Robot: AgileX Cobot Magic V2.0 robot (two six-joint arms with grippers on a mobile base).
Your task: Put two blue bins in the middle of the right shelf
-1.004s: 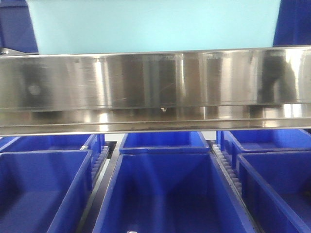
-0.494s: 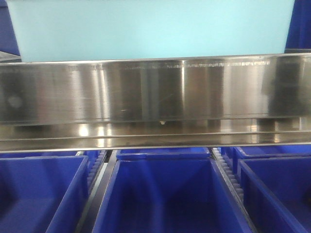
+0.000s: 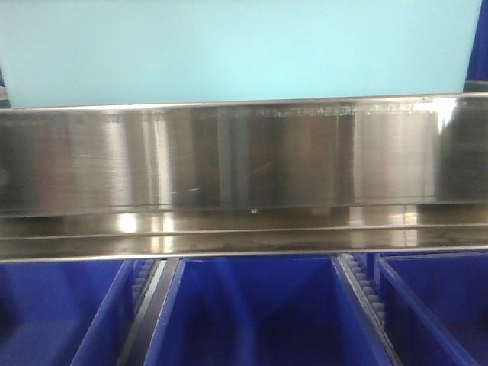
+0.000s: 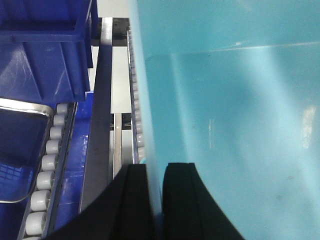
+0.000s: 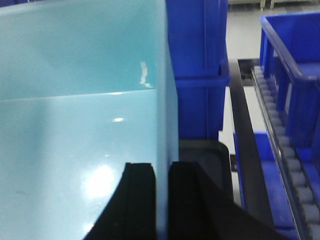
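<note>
A pale cyan-blue bin (image 3: 236,49) fills the top of the front view, just above the shiny steel front rail (image 3: 244,160) of the shelf tier. In the left wrist view my left gripper (image 4: 156,172) is shut on the bin's left wall (image 4: 147,100), one finger outside and one inside. In the right wrist view my right gripper (image 5: 161,172) is shut on the bin's right wall (image 5: 167,100) the same way. The bin's inside (image 5: 75,125) looks empty. A second pale bin is not in view.
Dark blue bins (image 3: 252,313) sit in rows on the tier below the rail. Roller tracks (image 4: 47,165) and steel rails run beside the pale bin on the left. Another dark blue bin (image 5: 195,65) stands right behind its right wall, with rollers (image 5: 290,150) further right.
The pale bin and the steel rail have grown larger and sunk lower in the front view. The dark blue bins below have slid toward the bottom edge.
</note>
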